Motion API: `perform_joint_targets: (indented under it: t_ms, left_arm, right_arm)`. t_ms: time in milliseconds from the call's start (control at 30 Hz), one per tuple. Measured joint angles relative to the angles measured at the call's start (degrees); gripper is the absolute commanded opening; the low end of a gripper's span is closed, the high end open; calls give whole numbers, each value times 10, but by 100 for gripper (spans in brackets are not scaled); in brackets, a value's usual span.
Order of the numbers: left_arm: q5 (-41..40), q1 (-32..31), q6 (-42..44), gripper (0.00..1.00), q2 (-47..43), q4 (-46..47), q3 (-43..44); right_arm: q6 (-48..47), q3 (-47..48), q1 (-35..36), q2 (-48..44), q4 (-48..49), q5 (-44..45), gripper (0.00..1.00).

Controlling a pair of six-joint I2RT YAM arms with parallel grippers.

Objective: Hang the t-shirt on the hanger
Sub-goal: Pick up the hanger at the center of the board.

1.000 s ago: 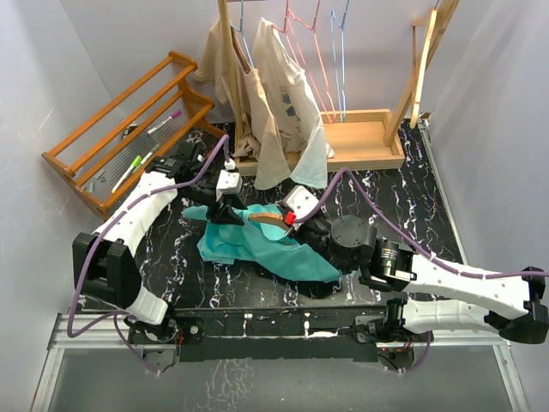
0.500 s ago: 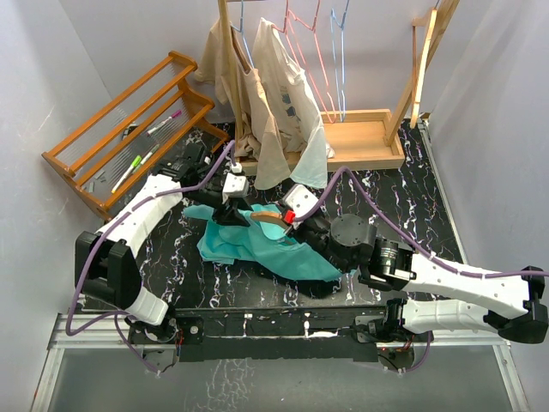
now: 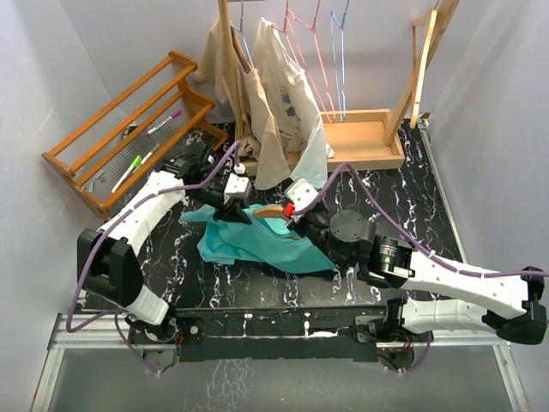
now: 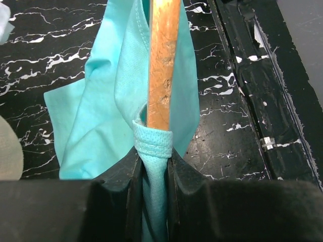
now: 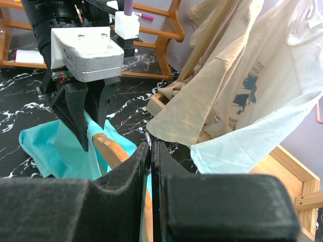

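The left fingers (image 4: 123, 181) are clamped on the hem of the teal t-shirt (image 4: 96, 111), which lies at frame centre on the tabletop (image 4: 40, 45). The right fingers (image 5: 131, 166), pressed together, pinch the wooden hanger (image 4: 164, 60). Draw the hem squarely along the hanger arm, cloth taut.

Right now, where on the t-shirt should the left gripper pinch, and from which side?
The stitched edge band of the t-shirt, approached from beyond the hanger arm's tip, straddling it: it is a thick edge bunched around the wood. The left gripper pinches the cloth just below it.
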Motion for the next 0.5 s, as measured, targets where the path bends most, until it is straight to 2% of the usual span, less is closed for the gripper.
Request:
perform_joint_targets:
  t_ms: [33,167,300,333,400,500]
  left_arm:
    - [-3,1,0,0,2,-5,7]
    - [-8,10,4,0,6,-27,46]
    - [-2,25,3,0,6,-58,100]
    - [2,33,2,0,7,-66,114]
    - [12,54,2,0,12,-85,144]
    - [39,92,4,0,30,-114,197]
  right_arm:
    - [0,2,0,1,0,3,9]
    - [7,4,-1,-3,1,14,35]
    - [20,4,-1,-21,-5,14,52]
    - [24,4,0,-28,-9,13,59]
    - [33,7,3,-46,-23,11,64]
    - [43,26,4,-63,-52,11,65]
